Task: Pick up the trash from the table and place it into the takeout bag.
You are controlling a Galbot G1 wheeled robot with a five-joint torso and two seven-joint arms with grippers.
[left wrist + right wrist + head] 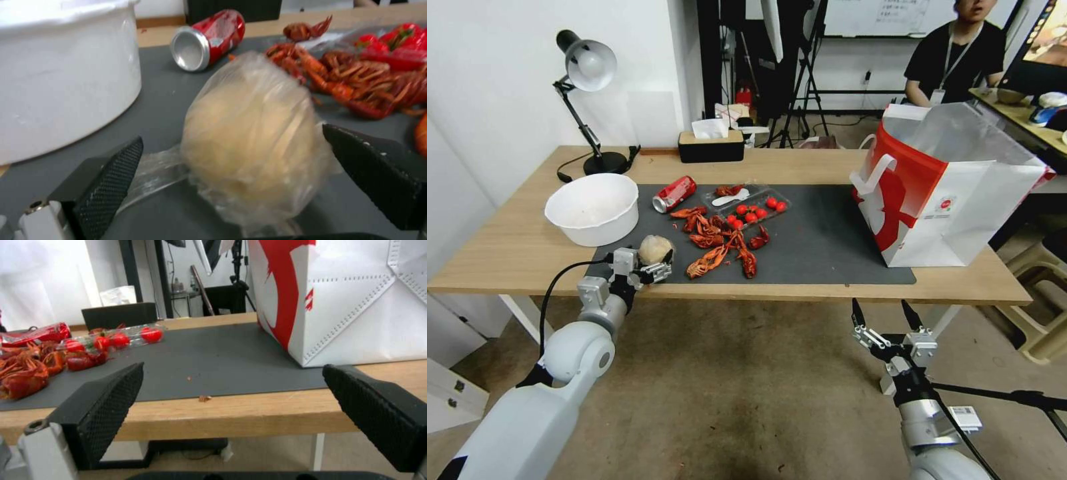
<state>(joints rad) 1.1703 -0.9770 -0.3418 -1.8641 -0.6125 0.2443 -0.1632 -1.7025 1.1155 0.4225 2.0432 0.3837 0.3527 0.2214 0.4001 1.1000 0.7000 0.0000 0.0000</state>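
The left pincer (657, 263) is at the near left edge of the worktop (514, 247), over the corner of the dark mat (827, 240). Its two black fingers (106, 173) are apart, one on each side of the small clear bag (253, 143) with a pale lump inside. The fingers sit close to the bag, but I cannot tell if they touch it. The bag rests on the mat, just beside the big white bowl (594, 208).

A red can (674, 194) lies on its side farther back. Red crayfish shells (720, 247) are piled to the right of the bag, with a clear tray of little red tomatoes (754, 210) behind them.

The takeout bag (947, 193) stands upright on the right end of the worktop, partly on the mat.

The right pincer (887, 317) is held just off the near edge of the worktop, slightly above its height, in front of the takeout bag. Its fingers are wide apart and hold nothing.
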